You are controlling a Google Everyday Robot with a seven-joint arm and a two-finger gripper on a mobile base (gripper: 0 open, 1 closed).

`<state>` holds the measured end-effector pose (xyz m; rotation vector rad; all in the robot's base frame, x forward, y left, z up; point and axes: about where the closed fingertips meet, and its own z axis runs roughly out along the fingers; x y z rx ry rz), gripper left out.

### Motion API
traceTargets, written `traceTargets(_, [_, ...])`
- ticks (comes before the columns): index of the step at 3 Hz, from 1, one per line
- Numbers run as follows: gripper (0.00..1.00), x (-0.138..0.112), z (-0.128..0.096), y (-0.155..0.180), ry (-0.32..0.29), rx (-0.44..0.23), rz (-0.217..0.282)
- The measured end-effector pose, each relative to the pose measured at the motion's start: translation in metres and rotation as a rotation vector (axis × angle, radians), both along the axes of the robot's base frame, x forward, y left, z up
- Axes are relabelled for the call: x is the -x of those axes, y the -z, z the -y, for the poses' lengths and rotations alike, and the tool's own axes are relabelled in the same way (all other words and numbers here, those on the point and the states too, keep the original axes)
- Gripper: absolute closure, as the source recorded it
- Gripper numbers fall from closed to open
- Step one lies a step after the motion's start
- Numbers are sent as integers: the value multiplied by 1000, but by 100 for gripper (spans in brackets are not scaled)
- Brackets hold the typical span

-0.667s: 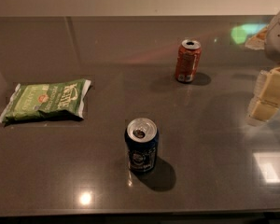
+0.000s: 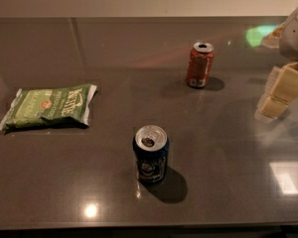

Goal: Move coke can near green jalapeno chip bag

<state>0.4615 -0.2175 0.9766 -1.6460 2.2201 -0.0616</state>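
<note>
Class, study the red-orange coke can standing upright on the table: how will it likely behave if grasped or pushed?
The coke can has an open top, so it is probably light and may dent. Upright and narrow, it could tip if pushed high. The glossy table suggests it might slide. The gripper hovers at the right edge, apart from it.

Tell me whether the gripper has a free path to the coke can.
Probably yes. The gripper hangs at the right edge, and nothing stands between it and the coke can. The dark blue can and the green jalapeno chip bag sit well off that line.
</note>
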Motion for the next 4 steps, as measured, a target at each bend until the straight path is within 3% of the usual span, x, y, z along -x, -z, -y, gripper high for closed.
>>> traceTargets(2, [0, -67, 6, 11, 82, -151, 55])
traceTargets(4, [0, -133, -12, 31, 102, -275, 115])
